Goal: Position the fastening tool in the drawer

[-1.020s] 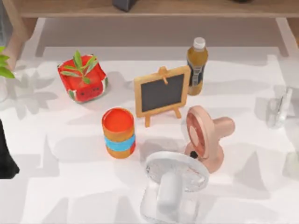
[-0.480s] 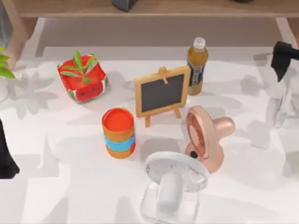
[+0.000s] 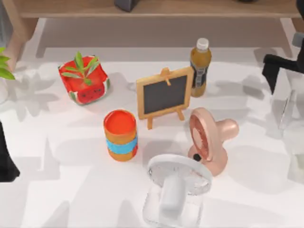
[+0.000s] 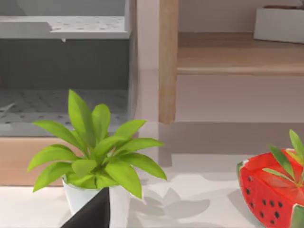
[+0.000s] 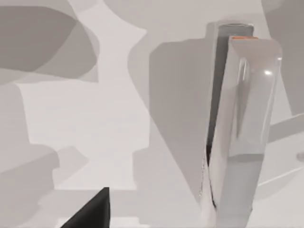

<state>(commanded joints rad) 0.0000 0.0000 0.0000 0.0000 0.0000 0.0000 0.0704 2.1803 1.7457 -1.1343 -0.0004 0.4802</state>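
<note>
Fastening tool point(image 3: 288, 110): slim, elongated, white to light grey, glossy; lies on the white table point(image 3: 71, 156) near the right edge, long axis running roughly front to back.
Fastening tool, close view point(image 5: 240, 128): two long leaves with a dark seam between them; small orange mark at the far end; bright highlight on the upper leaf.
Right gripper point(image 3: 275, 66): dark, at the right edge of the top view, above the table and just behind the tool's far end.
Right finger state: cannot tell whether apart or together; a single dark fingertip point(image 5: 90, 211) shows at the edge of the right wrist view.
Tool versus fingers: beside the visible fingertip, apart from it, not touching, not between the fingers.
Left arm point(image 3: 5, 156): parked at the left edge of the table; dark gripper part point(image 4: 92, 213) low in the left wrist view; finger state cannot be told.
Left wrist surroundings: green potted plant point(image 4: 95, 152) in a white pot; watermelon-patterned planter point(image 4: 273, 190); wooden shelf unit point(image 4: 168, 61) behind.
Table centre: small chalkboard easel point(image 3: 165, 95), amber bottle point(image 3: 200, 67), orange can with blue band point(image 3: 121, 135), pink fan point(image 3: 209, 140), white fan point(image 3: 175, 190).
</note>
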